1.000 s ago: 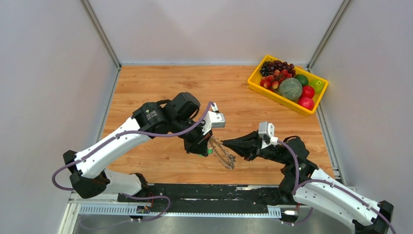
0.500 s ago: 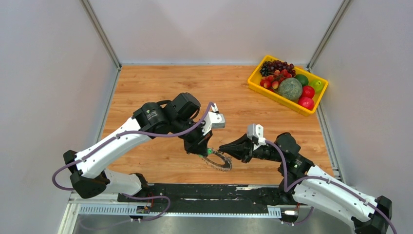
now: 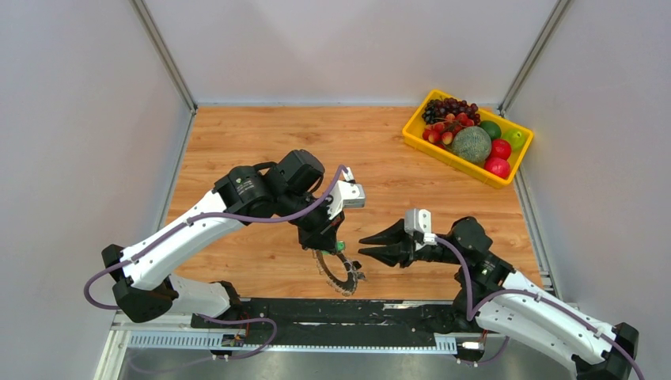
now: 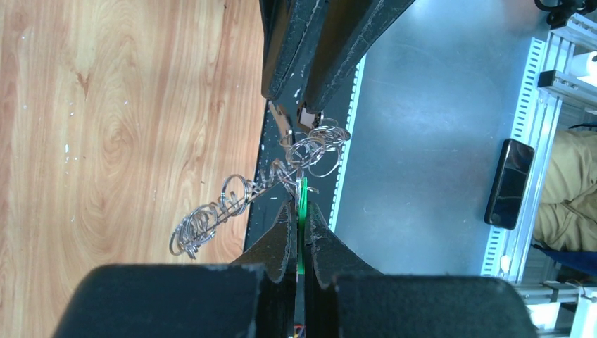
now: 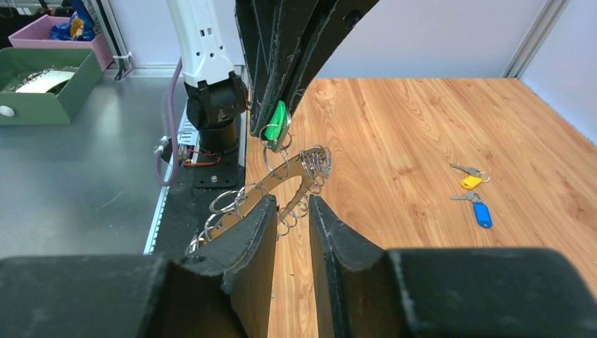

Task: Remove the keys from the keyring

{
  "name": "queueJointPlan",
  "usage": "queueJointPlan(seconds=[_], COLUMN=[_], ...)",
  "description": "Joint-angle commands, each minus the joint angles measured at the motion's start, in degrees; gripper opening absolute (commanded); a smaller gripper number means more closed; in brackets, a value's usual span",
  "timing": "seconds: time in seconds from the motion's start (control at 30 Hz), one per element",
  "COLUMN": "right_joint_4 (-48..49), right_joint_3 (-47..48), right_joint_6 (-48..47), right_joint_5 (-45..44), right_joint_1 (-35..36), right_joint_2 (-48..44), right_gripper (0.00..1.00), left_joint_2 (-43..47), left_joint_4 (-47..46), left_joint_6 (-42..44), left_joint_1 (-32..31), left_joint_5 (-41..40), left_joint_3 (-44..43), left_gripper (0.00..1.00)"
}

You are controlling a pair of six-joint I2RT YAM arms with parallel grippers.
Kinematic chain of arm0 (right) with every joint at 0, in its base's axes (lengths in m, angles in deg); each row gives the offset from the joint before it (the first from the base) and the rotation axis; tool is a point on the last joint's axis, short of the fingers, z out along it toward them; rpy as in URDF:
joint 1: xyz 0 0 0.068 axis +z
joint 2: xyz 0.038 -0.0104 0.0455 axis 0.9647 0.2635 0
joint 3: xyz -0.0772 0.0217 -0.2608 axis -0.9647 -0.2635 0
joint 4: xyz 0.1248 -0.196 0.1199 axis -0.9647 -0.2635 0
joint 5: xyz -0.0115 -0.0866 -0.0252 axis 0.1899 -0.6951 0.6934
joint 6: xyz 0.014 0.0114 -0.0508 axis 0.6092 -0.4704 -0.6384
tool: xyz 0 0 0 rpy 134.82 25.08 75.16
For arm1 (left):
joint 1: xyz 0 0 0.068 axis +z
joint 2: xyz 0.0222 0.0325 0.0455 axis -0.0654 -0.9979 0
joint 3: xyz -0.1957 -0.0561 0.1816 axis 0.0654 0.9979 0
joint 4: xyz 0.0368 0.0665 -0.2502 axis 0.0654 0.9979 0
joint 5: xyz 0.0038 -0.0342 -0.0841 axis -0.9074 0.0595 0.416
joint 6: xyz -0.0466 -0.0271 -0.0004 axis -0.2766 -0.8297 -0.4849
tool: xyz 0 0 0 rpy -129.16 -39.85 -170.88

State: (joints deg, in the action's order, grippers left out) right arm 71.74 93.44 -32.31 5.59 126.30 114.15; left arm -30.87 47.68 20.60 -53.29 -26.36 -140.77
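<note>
Left fingers (image 3: 329,244) are pressed together on the green-headed key (image 5: 276,127), tips pointing down, and the right fingers (image 3: 373,237) stand a little spread with nothing between them, their tips just beside the hanging metal. Around them the wooden tabletop (image 3: 237,142) is boxed by plain walls on the left, far and right sides, and most of the bare wood lies toward the far side and the left, where nothing stands. A yellow tray (image 3: 411,138) of fruit sits tight in the far right corner, well apart from both arms. The keyring (image 3: 339,273) dangles from that pinched green key, a large metal ring strung with small wire loops, close to the near edge of the tabletop where the wood gives way to the black base rail; whether its lowest loops touch the wood I cannot tell. From the right wrist view, a yellow-headed key (image 5: 470,181) and a blue-headed key (image 5: 482,215) lie loose on the wood near each other, well apart from the ring.
</note>
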Motion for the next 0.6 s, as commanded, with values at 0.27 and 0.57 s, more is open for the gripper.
queueJointPlan(seconds=[0.27,0.57], right_joint_4=[-1.05,1.02], right_joint_3=[6.89,8.55], right_joint_6=[-5.71,-5.07], right_joint_5=[6.87,9.28], right_joint_1=[-0.15,-0.08], right_joint_2=[6.57,11.05], right_gripper=[0.36,0.37], left_joint_2=[1.99,1.90], left_joint_4=[-0.77,-0.79], left_joint_6=[1.21,1.27], left_joint_1=[-0.29,-0.31], left_joint_5=[3.07,3.54], left_joint_3=[-3.17,-3.38], left_gripper=[0.00,0.00])
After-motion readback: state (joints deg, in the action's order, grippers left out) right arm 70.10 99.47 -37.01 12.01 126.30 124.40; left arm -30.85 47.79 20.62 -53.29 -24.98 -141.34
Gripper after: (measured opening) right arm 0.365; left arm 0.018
